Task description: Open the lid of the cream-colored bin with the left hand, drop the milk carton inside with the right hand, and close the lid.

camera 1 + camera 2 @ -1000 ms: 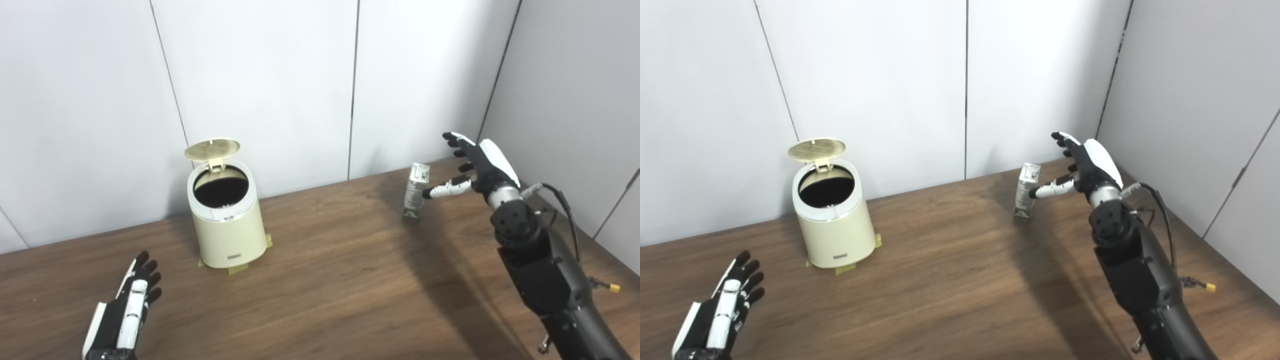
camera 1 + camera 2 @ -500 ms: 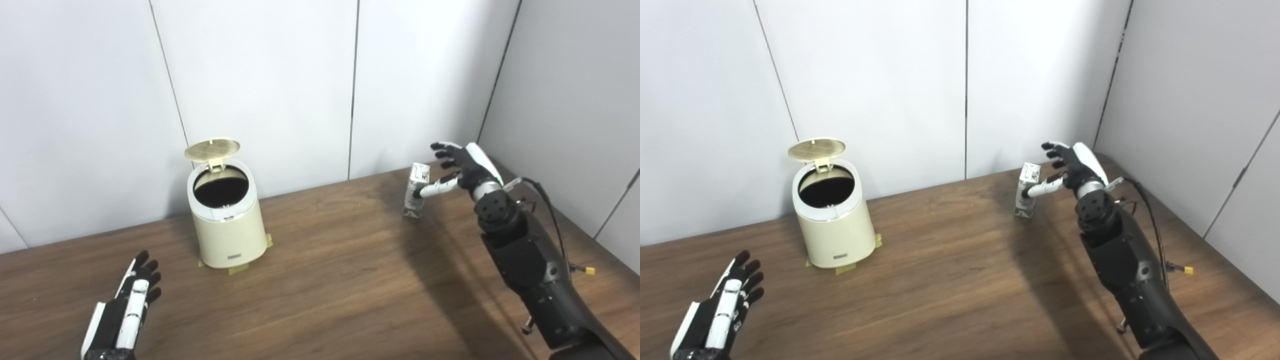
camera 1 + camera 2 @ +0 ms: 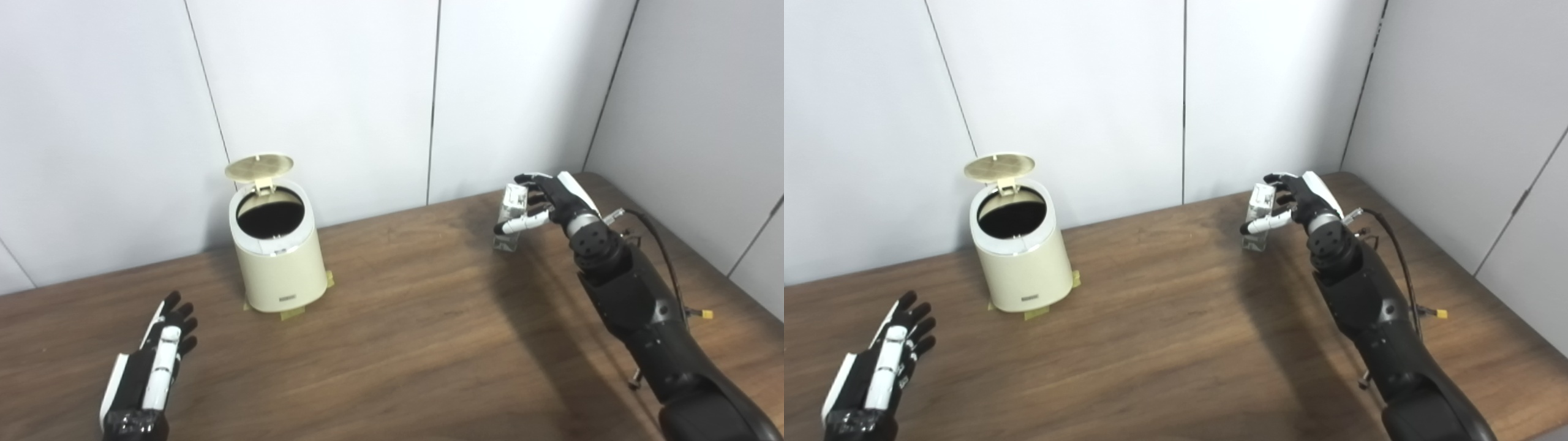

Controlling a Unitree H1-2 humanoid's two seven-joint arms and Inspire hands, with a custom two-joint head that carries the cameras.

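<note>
Cream-colored bin (image 3: 278, 257) stood lid-up on the bench (image 3: 404, 343), left robot hand (image 3: 147, 380) lay open and empty, and right robot hand (image 3: 545, 199), fingers curled loosely around the upright milk carton (image 3: 508, 223), risked tipping it if closure landed off-centre.

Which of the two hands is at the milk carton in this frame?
The right hand: its fingers wrap around the upright milk carton near the back wall. The left hand lies open and empty at the table's near edge, far from the carton but close to the bin.
</note>
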